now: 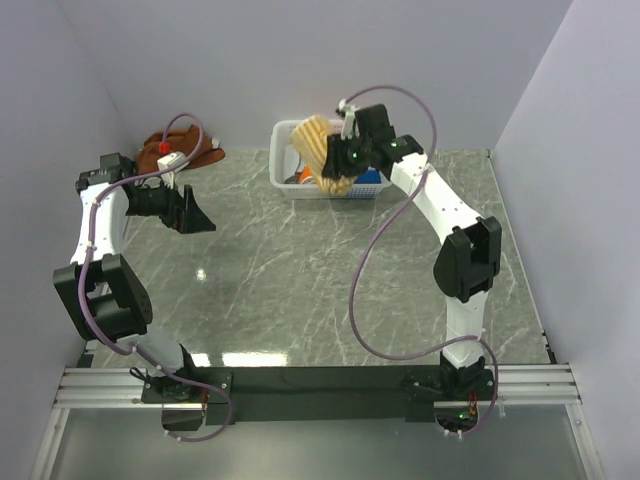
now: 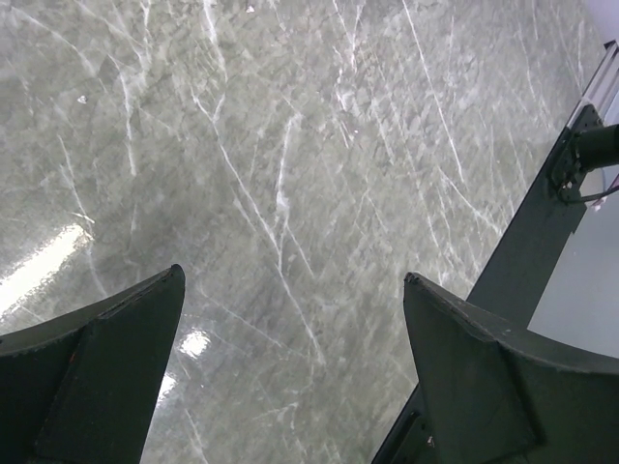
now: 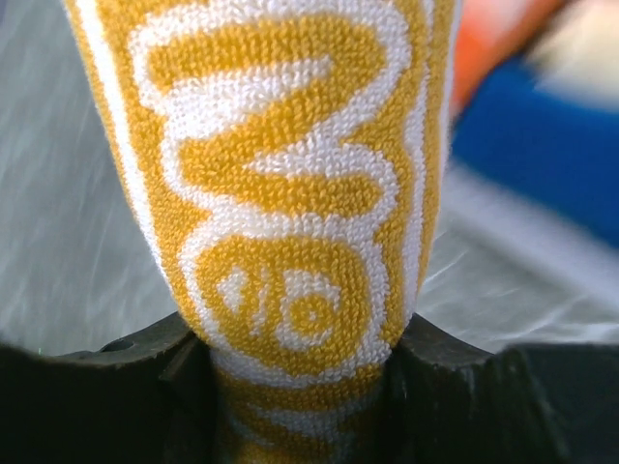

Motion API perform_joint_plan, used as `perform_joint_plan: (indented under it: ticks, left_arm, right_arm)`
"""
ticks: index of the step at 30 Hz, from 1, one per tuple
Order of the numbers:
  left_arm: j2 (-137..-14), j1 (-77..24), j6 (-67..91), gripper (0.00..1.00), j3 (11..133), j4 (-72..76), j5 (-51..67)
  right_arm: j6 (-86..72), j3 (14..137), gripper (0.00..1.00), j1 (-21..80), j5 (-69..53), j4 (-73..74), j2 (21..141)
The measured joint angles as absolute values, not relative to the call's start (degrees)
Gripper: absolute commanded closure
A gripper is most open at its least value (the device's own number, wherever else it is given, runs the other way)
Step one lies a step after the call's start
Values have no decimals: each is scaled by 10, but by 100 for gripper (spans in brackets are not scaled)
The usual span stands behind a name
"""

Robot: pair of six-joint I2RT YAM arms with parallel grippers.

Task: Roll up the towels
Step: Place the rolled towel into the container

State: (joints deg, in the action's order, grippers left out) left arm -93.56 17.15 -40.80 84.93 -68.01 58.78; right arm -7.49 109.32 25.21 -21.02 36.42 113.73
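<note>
Yellow towel [image 3: 290, 242] pinched between the right fingers [image 3: 106, 396]

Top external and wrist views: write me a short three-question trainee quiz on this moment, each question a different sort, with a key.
1. True or false: the left gripper is shut on a towel.
2. The right gripper grips: A) the yellow patterned towel; B) a blue roll; C) nothing.
3. Fill in: the rust-brown towel lies heaped at the table's far ____ corner.
Key: 1 false; 2 A; 3 left.
</note>
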Motion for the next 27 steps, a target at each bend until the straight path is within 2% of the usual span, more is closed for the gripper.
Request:
perform_joint_plan:
  ticks: [5, 11, 19, 27]
  left_arm:
    - [-934, 171, -389, 1, 847, -676, 588]
    - [-918, 171, -369, 1, 827, -662, 588]
    - [-907, 171, -348, 0, 807, -646, 587]
    - [-907, 171, -342, 1, 802, -641, 586]
  right_arm:
    - [-107, 1200, 100, 247, -65, 360, 1166]
    - [-113, 1228, 100, 228, 62, 351, 1201]
    - [-123, 1227, 100, 167, 137, 352, 1272]
    - [-130, 1254, 100, 156, 149, 350, 1316]
